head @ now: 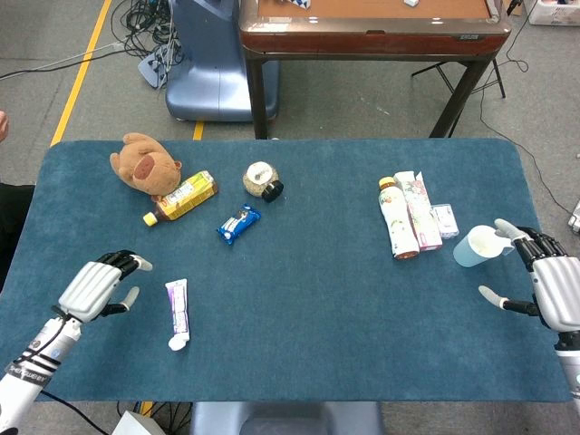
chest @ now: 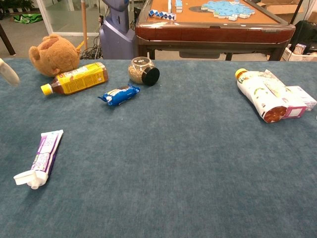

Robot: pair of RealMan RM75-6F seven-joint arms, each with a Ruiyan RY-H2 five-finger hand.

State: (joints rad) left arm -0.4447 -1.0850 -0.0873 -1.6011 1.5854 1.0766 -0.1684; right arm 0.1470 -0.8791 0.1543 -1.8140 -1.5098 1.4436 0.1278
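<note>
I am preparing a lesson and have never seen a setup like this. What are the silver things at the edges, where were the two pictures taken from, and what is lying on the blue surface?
The silver things are two mechanical hands on robot arms: the left hand and the right hand. Both are empty with fingers apart. One picture looks down from the robot's head, the other looks forward from its chest.

On the blue cloth table lie a purple and white toothpaste tube beside the left hand, a brown plush bear, a yellow drink bottle, a blue snack packet, a round jar with a black lid, a white printed bottle, a pink carton and a pale blue cup close to the right hand's fingertips.
</note>
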